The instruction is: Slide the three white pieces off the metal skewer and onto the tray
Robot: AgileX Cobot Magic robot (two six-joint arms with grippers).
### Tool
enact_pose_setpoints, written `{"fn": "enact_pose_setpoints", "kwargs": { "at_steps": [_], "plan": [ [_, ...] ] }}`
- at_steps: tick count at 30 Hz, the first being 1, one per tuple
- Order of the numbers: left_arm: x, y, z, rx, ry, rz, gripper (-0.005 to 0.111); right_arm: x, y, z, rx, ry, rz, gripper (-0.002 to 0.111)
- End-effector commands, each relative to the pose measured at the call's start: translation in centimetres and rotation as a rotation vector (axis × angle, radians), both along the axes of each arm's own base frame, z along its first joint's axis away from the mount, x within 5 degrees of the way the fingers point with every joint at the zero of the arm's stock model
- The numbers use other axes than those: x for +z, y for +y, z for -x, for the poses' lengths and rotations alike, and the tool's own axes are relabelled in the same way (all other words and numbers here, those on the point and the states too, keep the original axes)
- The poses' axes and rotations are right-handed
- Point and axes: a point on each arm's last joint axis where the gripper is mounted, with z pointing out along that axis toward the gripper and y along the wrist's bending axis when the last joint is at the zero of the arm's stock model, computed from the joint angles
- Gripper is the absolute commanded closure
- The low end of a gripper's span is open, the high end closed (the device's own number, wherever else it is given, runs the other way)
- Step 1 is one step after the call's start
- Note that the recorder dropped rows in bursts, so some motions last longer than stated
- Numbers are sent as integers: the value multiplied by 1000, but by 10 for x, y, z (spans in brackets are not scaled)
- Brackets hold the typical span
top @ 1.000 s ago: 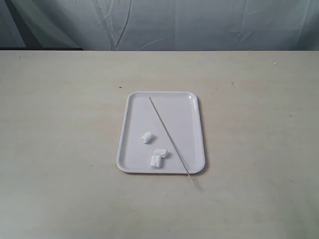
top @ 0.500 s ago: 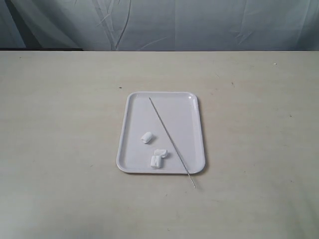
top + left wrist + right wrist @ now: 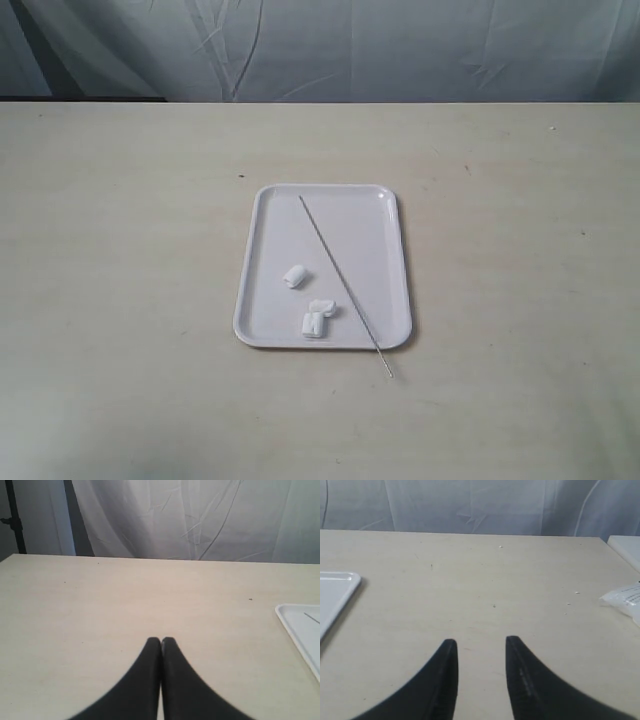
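This is looking like a robotics lab bench staged for recording. A broad, pale beige table [image 3: 120, 250] is filling every view, its plain surface showing a few small dark specks. Creased grey-white cloth [image 3: 400, 45] is hanging as a backdrop straight behind the table's far edge, closing off the surroundings. In the left wrist view a black stand pole [image 3: 11, 515] is rising beside that cloth at the table's far corner. A single white tray [image 3: 360, 230] is lying near the middle of the table like a laid-out test sample, and a crinkled clear plastic packet [image 3: 626, 599] is lying on the table in the right wrist view.
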Motion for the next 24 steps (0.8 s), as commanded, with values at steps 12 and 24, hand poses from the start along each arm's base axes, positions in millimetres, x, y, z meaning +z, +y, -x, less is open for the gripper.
{"fn": "enact_pose_setpoints", "kwargs": {
  "at_steps": [12, 24],
  "plan": [
    [-8, 0, 2, -2, 77, 8, 107, 0, 0, 0, 3, -9, 17, 76],
    [-8, 0, 2, -1, 73, 8, 107, 0, 0, 0, 4, -9, 18, 108]
  ]
}}
